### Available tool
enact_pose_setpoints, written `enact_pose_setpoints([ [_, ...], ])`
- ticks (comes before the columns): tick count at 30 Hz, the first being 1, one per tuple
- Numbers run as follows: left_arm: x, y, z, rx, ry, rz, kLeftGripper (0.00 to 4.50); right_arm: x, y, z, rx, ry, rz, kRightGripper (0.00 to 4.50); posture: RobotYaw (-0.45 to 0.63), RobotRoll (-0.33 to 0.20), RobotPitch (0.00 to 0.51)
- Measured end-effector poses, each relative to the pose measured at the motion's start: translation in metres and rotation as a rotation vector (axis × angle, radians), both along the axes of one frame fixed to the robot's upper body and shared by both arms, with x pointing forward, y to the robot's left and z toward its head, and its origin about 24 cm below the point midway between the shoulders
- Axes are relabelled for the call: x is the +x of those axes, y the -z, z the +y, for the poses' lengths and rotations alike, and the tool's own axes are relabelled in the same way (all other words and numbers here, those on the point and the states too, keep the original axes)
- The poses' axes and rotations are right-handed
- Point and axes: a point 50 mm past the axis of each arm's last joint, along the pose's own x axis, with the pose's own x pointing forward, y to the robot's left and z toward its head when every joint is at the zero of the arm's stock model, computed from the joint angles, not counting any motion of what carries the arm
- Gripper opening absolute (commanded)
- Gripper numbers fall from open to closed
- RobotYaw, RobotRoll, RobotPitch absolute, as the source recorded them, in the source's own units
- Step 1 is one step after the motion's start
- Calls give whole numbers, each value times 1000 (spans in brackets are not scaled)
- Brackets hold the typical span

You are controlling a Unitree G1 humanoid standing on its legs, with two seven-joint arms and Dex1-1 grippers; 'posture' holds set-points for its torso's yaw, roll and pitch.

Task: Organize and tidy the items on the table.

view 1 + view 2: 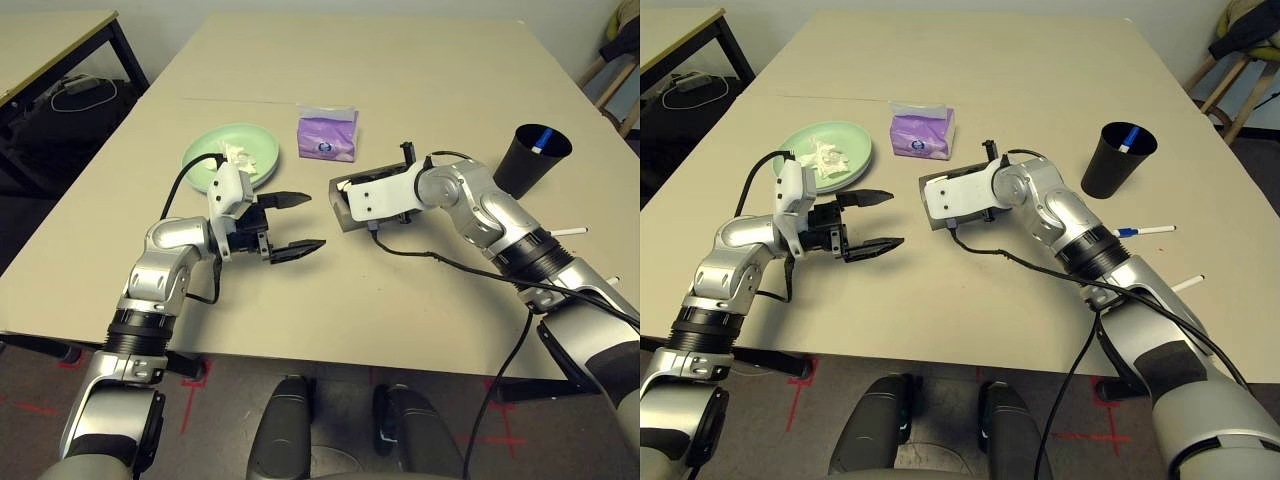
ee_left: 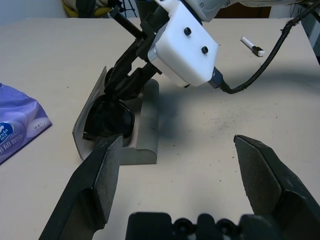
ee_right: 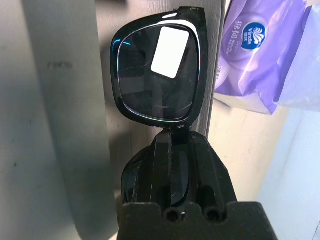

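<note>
i've got the sunglasses (image 3: 159, 75) pinched at the bridge in my right gripper (image 3: 176, 150), closed on them, sitting inside the open glasses case (image 2: 145, 127) on the table (image 1: 420, 90). my left gripper (image 1: 290, 225) hangs wide open just beside the case, holding nothing. tissue pack (image 1: 327, 134) lies just past the right gripper, cup (image 1: 530, 158) off to its right.

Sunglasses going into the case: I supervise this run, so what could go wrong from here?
The right gripper is shut on the sunglasses at the bridge, over the open case. If released off-centre, they might catch the case's edge or tip out. The case looks light and unheld; the open left gripper is apart from it, so a push could slide it toward the tissue pack.
</note>
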Motion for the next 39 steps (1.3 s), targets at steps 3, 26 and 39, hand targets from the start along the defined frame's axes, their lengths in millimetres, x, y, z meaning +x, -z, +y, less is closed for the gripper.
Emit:
enact_pose_setpoints([
  [3,0,1,0,0,-1,3,4500,1,-1,1,-6,-4,-7,285,270,0,119],
  [26,-1,1,1,4,-4,5,4500,0,7,0,-38,4,31,285,273,0,120],
  [39,-1,1,2,7,-5,4,4500,-1,5,1,-39,8,35,1664,263,0,110],
])
